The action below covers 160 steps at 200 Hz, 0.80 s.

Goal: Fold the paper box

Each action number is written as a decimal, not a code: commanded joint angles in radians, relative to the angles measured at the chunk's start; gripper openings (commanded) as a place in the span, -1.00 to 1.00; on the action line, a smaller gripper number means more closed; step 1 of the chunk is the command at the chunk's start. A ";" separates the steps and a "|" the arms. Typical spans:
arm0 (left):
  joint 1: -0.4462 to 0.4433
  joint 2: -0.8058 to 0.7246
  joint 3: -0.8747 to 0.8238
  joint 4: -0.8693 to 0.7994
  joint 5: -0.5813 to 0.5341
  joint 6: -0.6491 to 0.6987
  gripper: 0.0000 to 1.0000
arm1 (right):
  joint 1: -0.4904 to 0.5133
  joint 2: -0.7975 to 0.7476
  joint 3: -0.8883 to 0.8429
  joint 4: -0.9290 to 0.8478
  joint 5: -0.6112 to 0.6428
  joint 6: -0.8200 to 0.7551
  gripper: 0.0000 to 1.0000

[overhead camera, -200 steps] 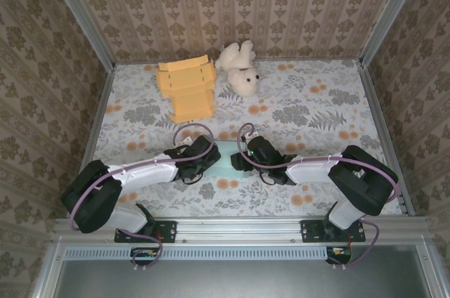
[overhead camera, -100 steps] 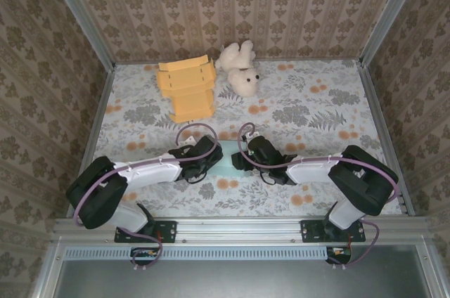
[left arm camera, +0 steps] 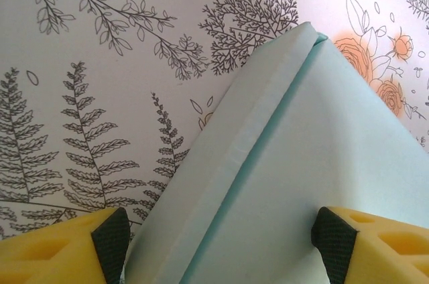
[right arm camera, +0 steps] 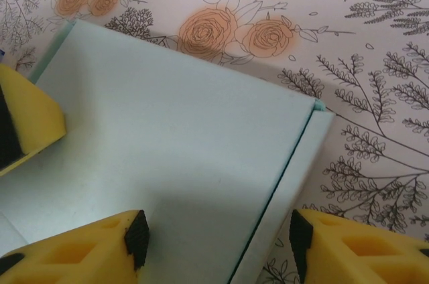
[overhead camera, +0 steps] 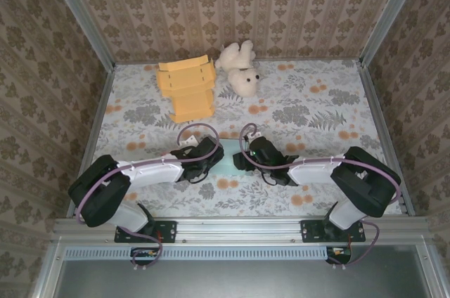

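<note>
The paper box [overhead camera: 227,160] is pale mint green and lies flat on the floral table between my two grippers. In the left wrist view the paper box [left arm camera: 295,163] shows a narrow side flap [left arm camera: 228,157] folded up along its left edge. My left gripper [left arm camera: 221,247] is open, one pad by the flap's outer edge and the other over the main panel. The right gripper [right arm camera: 218,240] is open too and straddles the opposite side flap [right arm camera: 295,183] of the box [right arm camera: 167,143]. From above, the left gripper [overhead camera: 212,153] and right gripper [overhead camera: 242,159] flank the box.
An orange cardboard box [overhead camera: 187,87] lies at the back left, with a white teddy bear [overhead camera: 239,69] beside it. Patterned walls close in the table on three sides. A finger of the left gripper [right arm camera: 27,123] shows in the right wrist view.
My left arm's elbow has swung a little to the right and its jaws have narrowed slightly. The right gripper has barely moved. The box stays where it was.
</note>
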<state>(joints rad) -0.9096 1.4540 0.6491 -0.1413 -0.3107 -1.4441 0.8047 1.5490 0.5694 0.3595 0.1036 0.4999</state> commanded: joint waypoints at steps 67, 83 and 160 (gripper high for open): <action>0.003 0.059 -0.059 -0.118 -0.001 0.008 0.50 | 0.018 -0.142 -0.037 -0.195 -0.021 0.029 0.24; 0.002 0.059 -0.057 -0.120 -0.001 0.008 0.50 | 0.029 -0.199 -0.037 -0.238 -0.011 0.049 0.24; 0.002 0.073 -0.054 -0.115 0.002 0.004 0.49 | 0.089 -0.333 -0.054 -0.356 0.004 0.162 0.16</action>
<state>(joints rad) -0.9092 1.4666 0.6476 -0.1089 -0.3172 -1.4445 0.8742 1.2179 0.5343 0.0685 0.0971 0.6094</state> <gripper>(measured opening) 0.746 0.583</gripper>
